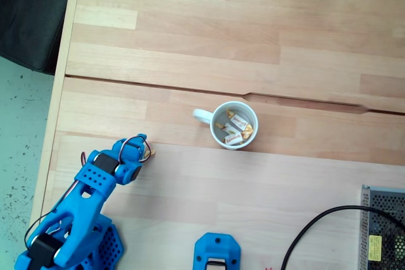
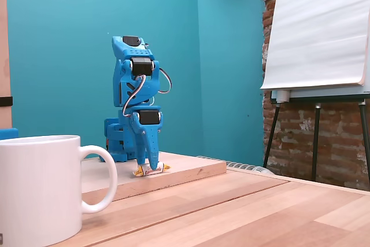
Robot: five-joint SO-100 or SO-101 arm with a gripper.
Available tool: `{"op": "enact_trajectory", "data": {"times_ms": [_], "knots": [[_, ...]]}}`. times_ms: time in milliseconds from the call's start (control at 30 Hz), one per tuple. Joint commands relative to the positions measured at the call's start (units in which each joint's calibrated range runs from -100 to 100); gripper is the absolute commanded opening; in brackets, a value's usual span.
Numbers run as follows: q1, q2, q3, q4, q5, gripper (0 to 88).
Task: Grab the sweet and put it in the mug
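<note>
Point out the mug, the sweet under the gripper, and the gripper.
mug (image 1: 219, 136): a fixed view, from above, left rim.
sweet (image 2: 151, 170): a fixed view, side-on, wrapper's middle.
gripper (image 2: 150, 166): same side-on view, between its fingertips.

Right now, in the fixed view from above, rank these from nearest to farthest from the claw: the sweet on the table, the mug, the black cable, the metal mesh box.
1. The sweet: right at the tips of the claw.
2. The mug: to the right, slightly higher in the view.
3. The black cable: lower right.
4. The metal mesh box: far right edge.
</note>
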Motion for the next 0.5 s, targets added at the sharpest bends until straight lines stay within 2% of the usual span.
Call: {"op": "enact_trajectory", "data": {"times_ms": [0,233,467], "knots": [[0.5,-0.2,-0.3,-0.3,0.2,25.1],[0.4,-0.1,-0.4,-1.1,0.0,7.7],[0.3,1.9,-1.0,-1.1,0.0,7.3]]}}
